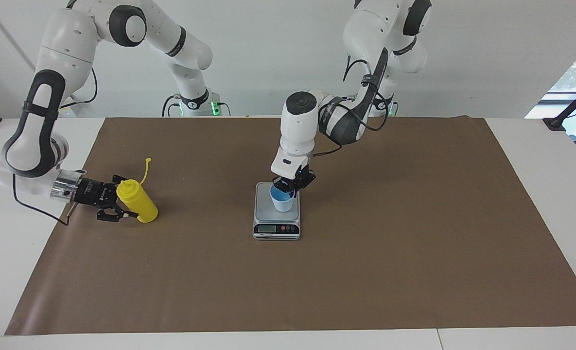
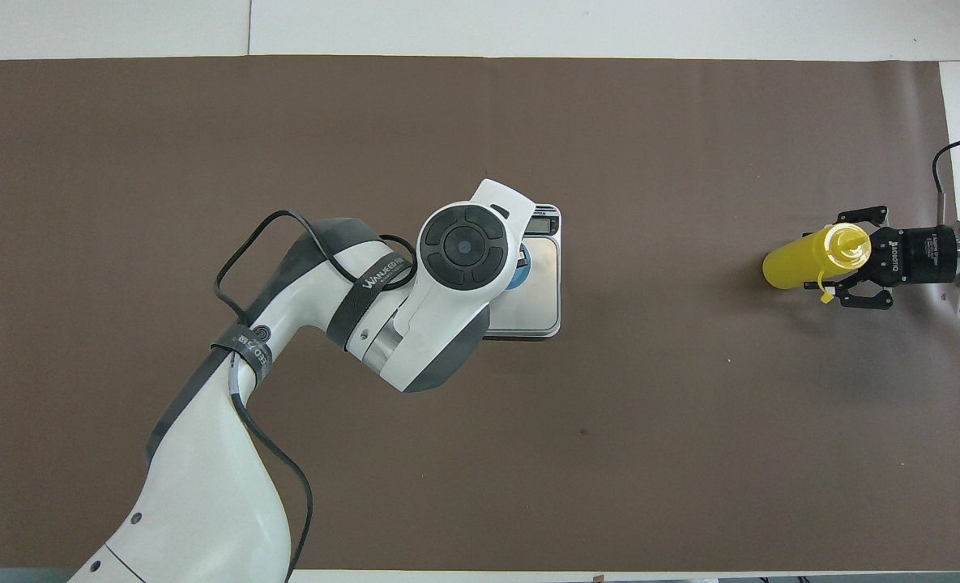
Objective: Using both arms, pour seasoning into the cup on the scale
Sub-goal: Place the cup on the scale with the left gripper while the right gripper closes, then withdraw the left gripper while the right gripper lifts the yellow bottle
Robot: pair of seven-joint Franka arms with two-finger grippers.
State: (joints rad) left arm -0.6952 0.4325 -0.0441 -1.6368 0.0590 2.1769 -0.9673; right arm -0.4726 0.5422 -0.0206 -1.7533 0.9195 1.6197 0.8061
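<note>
White table (image 1: 535,160), brown mat (image 1: 365,272), pale wall (image 1: 278,53)

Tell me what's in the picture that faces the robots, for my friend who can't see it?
The left gripper holds a light blue cup by its rim on a small silver scale in the middle of a brown mat. The right gripper is around a yellow squeeze bottle standing toward the right arm's end of the table.
</note>
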